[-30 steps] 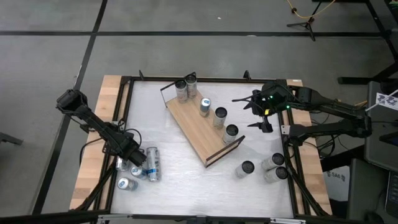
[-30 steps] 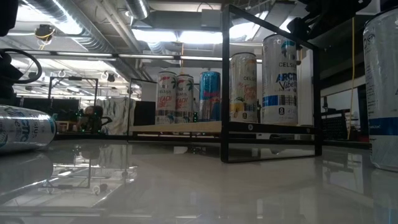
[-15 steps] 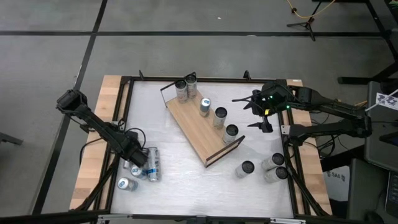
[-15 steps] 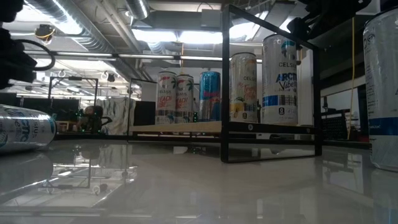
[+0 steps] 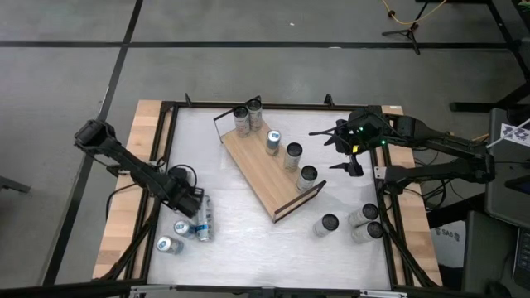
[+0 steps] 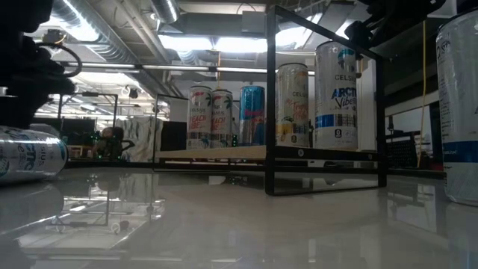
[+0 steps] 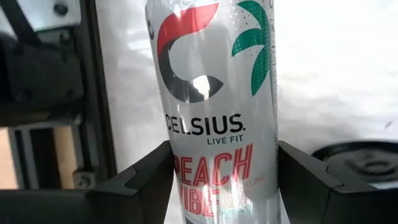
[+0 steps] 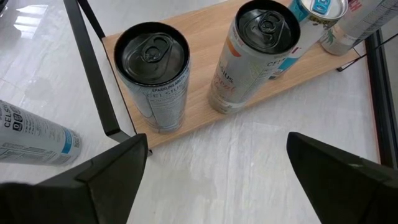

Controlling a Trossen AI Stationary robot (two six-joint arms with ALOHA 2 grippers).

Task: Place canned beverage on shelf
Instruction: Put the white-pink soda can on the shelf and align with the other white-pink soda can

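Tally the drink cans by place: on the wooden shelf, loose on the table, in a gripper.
Aluminium drink cans on the light-brown wooden shelf: 5
Cans loose on the white table: 6
Peach Vibe can in the left gripper: 1
Total: 12

We count five cans standing on one shelf [image 5: 267,172]. Three more cans stand on the table [image 5: 248,240] to the right of it. On the left side there's a cluster of loose cans, at least three visible, exact count unclear under the arm. Two arms, two grippers.
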